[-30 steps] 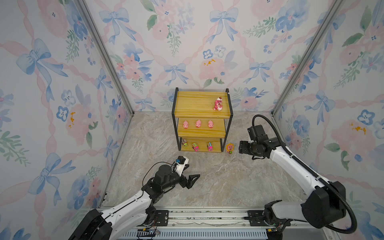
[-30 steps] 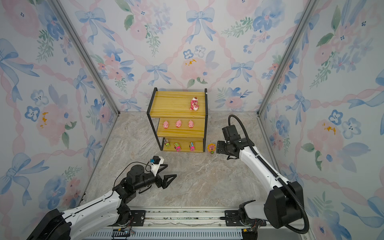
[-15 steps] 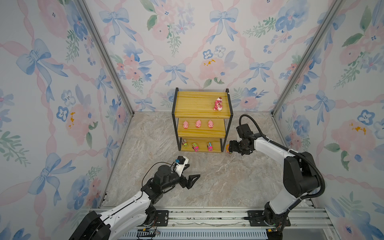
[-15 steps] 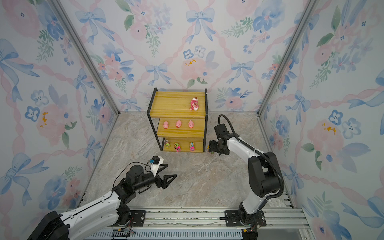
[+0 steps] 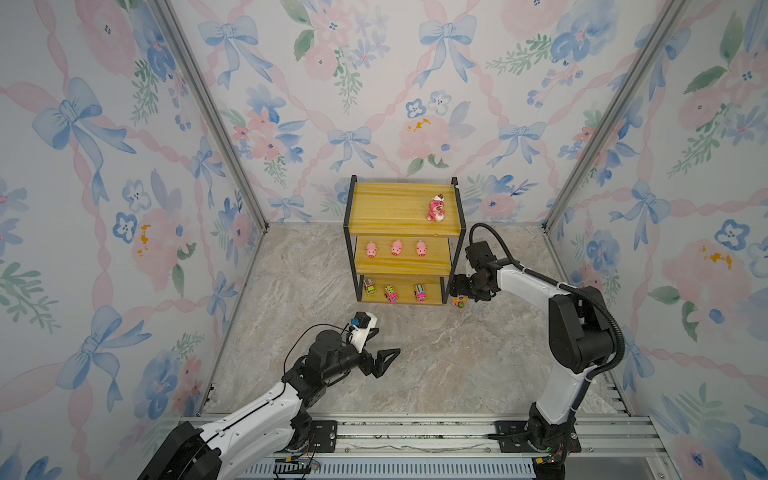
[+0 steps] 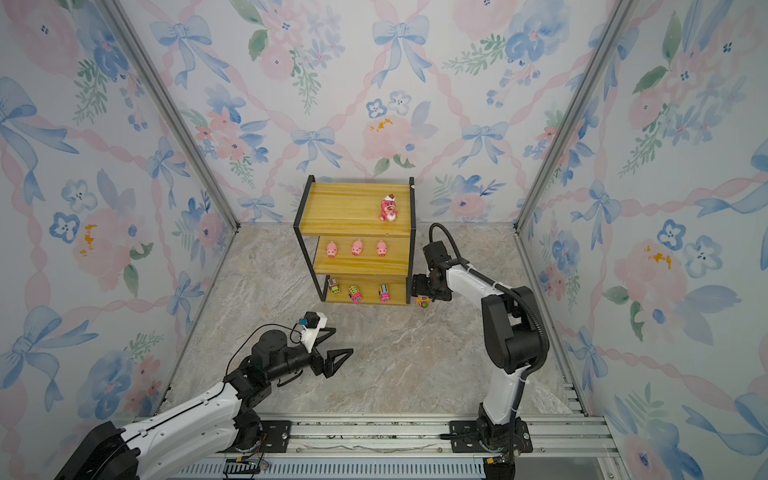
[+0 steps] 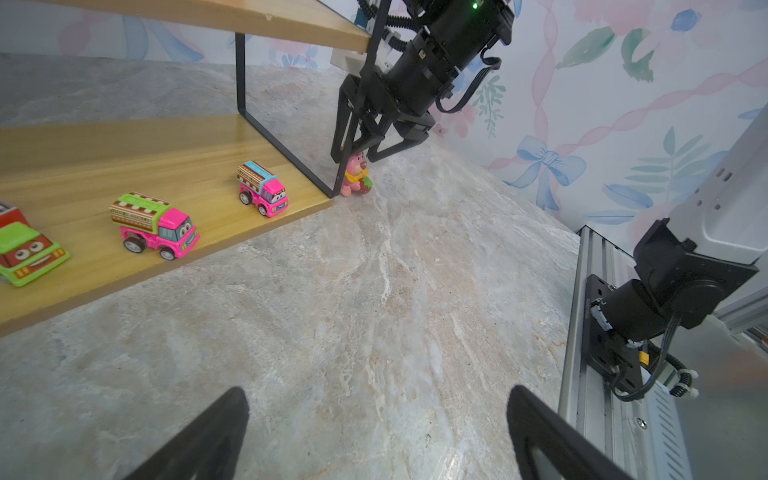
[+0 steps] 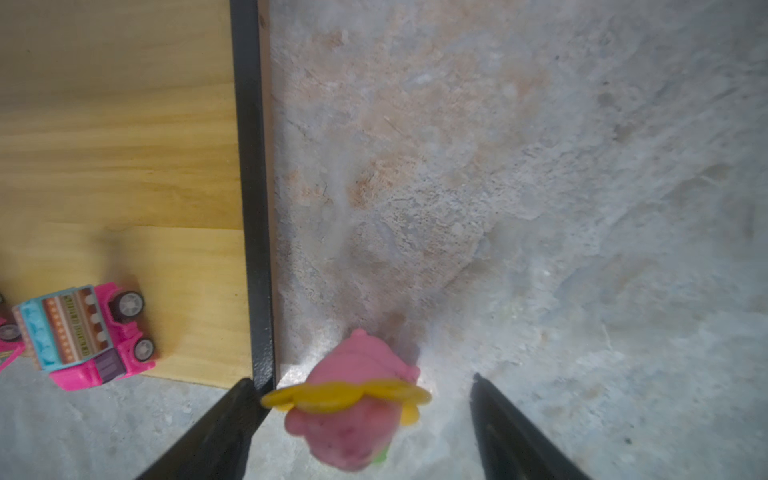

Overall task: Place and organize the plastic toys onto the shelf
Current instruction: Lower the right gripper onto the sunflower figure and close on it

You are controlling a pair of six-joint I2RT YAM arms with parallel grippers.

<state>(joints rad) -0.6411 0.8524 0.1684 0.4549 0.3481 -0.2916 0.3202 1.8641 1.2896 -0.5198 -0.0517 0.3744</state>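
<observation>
The sunflower bear [image 7: 356, 178] stands on the counter [image 5: 436, 365], straddled by the spread jaws of the right gripper [image 7: 355, 154]. Whether a finger brushes its petals I cannot tell. A second ago that gripper hung well off to the side; it has since swung in over the bear and widened slightly. The shelf [image 5: 399, 208] leg sits just beside one finger, so closing looks tight. This appears to be the last toy still off the shelf. The left gripper [image 5: 384, 344], jaws apart, waits far off, unmoved.
</observation>
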